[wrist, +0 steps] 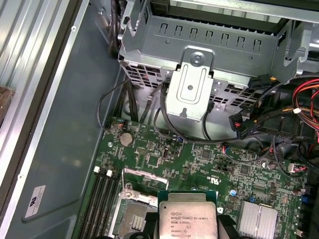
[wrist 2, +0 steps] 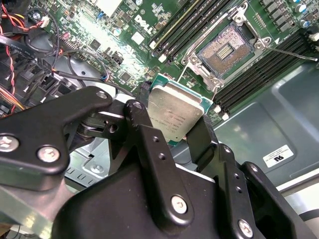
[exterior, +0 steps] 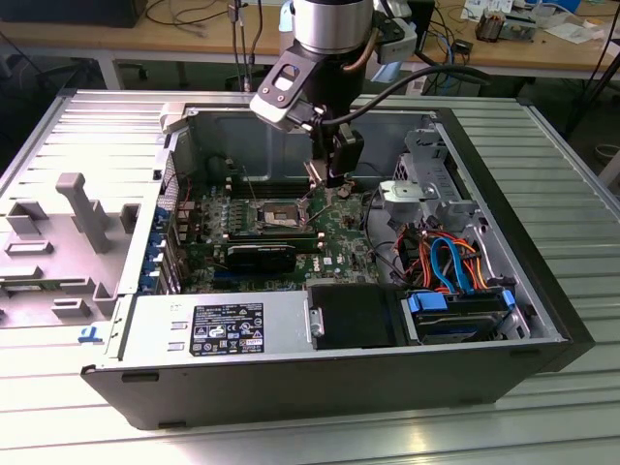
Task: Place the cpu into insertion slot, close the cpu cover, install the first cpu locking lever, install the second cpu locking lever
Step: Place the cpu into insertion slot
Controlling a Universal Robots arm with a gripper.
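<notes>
My gripper (wrist 2: pixel 172 127) is shut on the cpu (wrist 2: pixel 174 115), a flat silvery-tan square on a green edge, held by two opposite sides between black fingers (wrist 2: pixel 141 122). The first wrist view also shows the cpu (wrist: pixel 187 217) face up. It hangs above the green board, a little to one side of the insertion slot (wrist 2: pixel 227 46), which lies uncovered with its dark centre showing. In the exterior view the gripper (exterior: pixel 334 182) hovers just to the right of the slot (exterior: pixel 276 214). The cpu cover (wrist: pixel 145 174) stands raised at the slot's edge. A thin lever rod (wrist 2: pixel 293 54) juts out beside the slot.
The open computer case (exterior: pixel 542 291) lies on a ribbed metal table. Long black memory slots (wrist 2: pixel 185 24) flank the slot. A metal drive cage (wrist: pixel 192 89), bundled cables (exterior: pixel 448 260) and a power supply (exterior: pixel 218 329) crowd the case. A grey plastic part (exterior: pixel 82 218) lies at the exterior view's left.
</notes>
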